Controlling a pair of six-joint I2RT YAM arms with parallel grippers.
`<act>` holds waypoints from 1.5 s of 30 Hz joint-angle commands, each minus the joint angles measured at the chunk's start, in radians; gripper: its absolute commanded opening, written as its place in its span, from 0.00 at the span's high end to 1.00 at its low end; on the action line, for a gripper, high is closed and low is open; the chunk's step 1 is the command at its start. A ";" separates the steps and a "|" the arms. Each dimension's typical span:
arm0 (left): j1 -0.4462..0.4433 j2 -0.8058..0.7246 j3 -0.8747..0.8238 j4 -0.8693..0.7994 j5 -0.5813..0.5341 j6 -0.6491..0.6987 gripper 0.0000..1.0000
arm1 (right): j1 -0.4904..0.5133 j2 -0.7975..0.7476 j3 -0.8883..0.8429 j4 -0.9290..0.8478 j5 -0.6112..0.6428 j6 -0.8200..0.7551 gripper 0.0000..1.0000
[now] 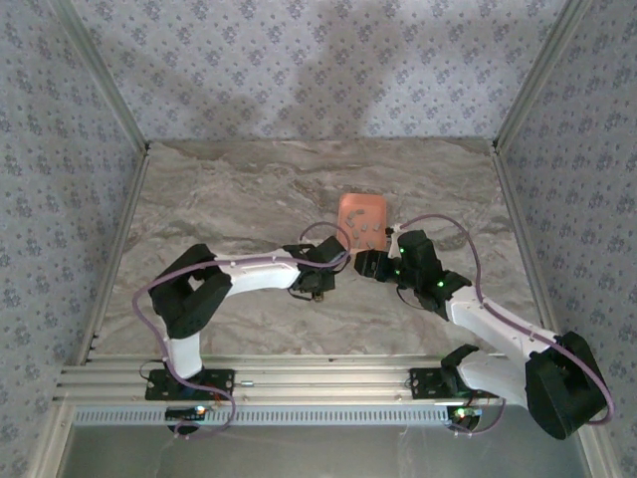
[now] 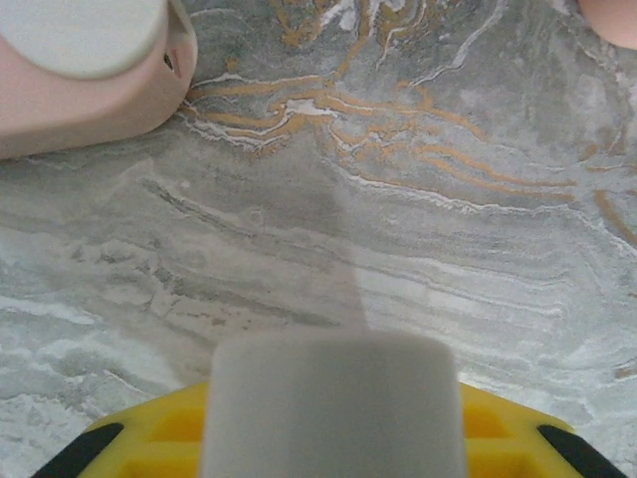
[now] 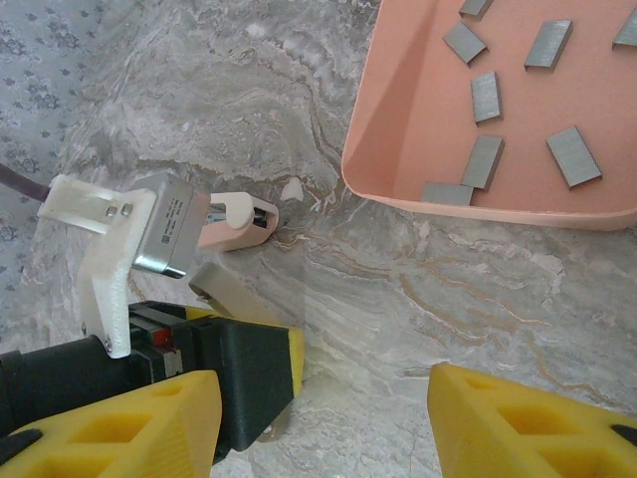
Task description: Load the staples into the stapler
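Several grey staples (image 3: 485, 97) lie loose in the salmon-orange tray (image 3: 398, 129), which sits mid-table (image 1: 360, 221). The pink stapler (image 3: 231, 227) with a white knob rests on the marble just left of the tray, and in the left wrist view its pink end (image 2: 80, 100) is at the top left. My left gripper (image 2: 333, 423) is shut on a pale grey bar (image 3: 227, 292) that looks like part of the stapler. My right gripper (image 3: 323, 428) hovers above the marble, open with nothing between its fingers, right beside the left gripper (image 1: 320, 282).
Patterned walls and metal rails close in the table on the left, right and back. The left wrist camera mount (image 3: 105, 244) stands close to the stapler. A tray corner (image 2: 612, 20) shows in the left wrist view. Both arms meet near the table's middle.
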 commanded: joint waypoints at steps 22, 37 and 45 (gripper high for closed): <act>-0.021 -0.015 0.027 -0.041 -0.005 0.014 0.63 | -0.008 -0.029 -0.007 -0.010 -0.009 -0.009 0.42; -0.021 -0.045 -0.006 -0.028 -0.028 -0.074 0.66 | -0.007 -0.038 -0.012 -0.010 -0.009 -0.009 0.42; -0.021 -0.072 -0.024 -0.004 -0.002 -0.083 0.58 | -0.008 -0.044 -0.013 -0.023 -0.007 -0.009 0.42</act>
